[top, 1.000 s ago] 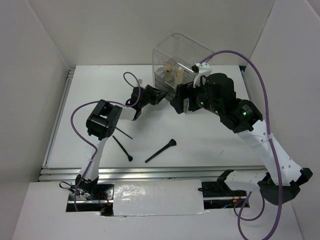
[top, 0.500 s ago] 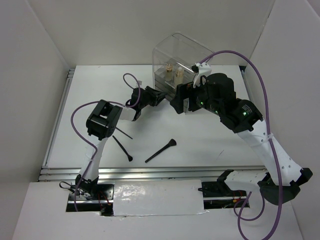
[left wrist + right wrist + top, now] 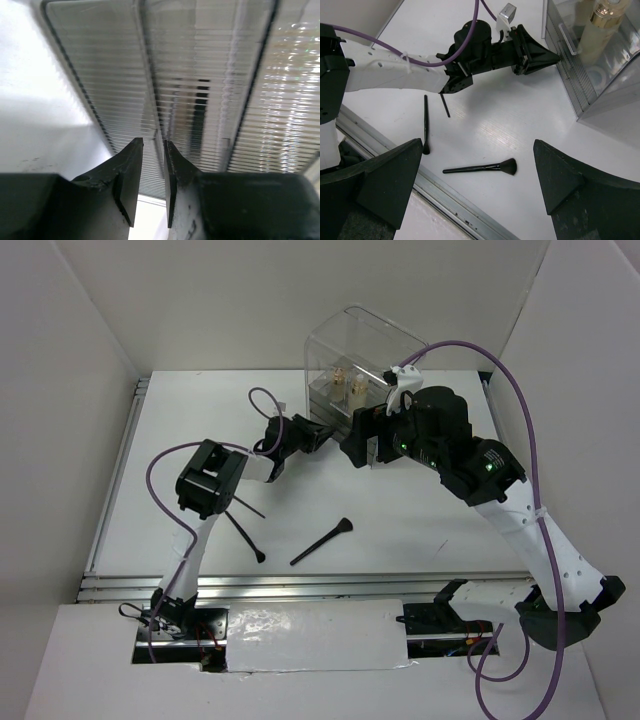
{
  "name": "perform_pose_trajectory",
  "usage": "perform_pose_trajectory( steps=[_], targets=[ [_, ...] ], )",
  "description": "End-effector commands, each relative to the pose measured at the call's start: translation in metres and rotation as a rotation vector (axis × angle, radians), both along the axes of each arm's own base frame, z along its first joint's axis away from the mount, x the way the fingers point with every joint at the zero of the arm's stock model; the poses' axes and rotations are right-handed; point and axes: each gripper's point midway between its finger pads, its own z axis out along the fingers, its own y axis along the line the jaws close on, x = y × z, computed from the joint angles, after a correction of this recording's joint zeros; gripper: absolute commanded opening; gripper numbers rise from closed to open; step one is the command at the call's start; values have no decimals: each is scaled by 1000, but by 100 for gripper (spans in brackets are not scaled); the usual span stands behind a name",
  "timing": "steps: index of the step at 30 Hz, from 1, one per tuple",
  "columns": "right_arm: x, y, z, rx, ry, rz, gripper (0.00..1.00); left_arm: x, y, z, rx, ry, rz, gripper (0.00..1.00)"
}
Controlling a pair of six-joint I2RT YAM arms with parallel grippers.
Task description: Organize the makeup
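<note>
**Q:** What is hidden or cut off?

**A:** One thin black brush [image 3: 250, 508] is half covered by the left arm, so only a short stub is seen. The cream tube [image 3: 594, 35] inside the clear box [image 3: 365, 340] is cropped at its gold collar in the right wrist view. A second pale item [image 3: 357, 388] beside it is blurred by the plastic. What lies behind the ribbed drawer front [image 3: 200, 75] cannot be made out.

**Q:** Can any writing be read?

**A:** The tube's face is too small and blurred to be read.

**Q:** How are the grippers set?

**A:** The left gripper [image 3: 153, 150] is held right at the drawer front, on the box's near side. Its fingers are drawn close, with a narrow slit between them. Whether the drawer's clear ridge is pinched cannot be told. The right gripper [image 3: 477, 147] is spread wide, with nothing between its fingers. It is hung above the table [image 3: 430, 530], just right of the left one.

**Q:** Where is the makeup found?

**A:** The cream tube and the pale item are stood in the far box. A fan-headed brush [image 3: 320, 544] and a second thin brush [image 3: 245, 537] are laid on the near table, left of centre and apart from each other.
</note>
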Motion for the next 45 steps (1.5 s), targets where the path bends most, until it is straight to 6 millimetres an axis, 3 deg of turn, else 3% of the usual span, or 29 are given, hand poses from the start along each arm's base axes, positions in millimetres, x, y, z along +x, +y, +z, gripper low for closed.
perform_pose_trajectory(
  steps=[1, 11, 19, 29, 33, 45],
  targets=[
    [-1, -3, 16, 41, -49, -7, 100, 7, -7, 16, -26, -68, -1, 34],
    [-1, -4, 18, 40, -53, -11, 100, 9, -8, 15, -25, -68, -2, 23],
    [0, -4, 16, 36, -51, -14, 100, 9, -7, 25, -31, -83, -3, 10],
    [3, 1, 16, 43, -47, -5, 100, -9, 29, 26, -8, -68, 37, 9],
    [4, 4, 16, 49, -45, 6, 100, -16, 38, 33, -4, -79, 38, 9],
    [6, 7, 15, 86, -42, -7, 100, -51, 65, 31, 85, -56, 30, 10]
  ],
)
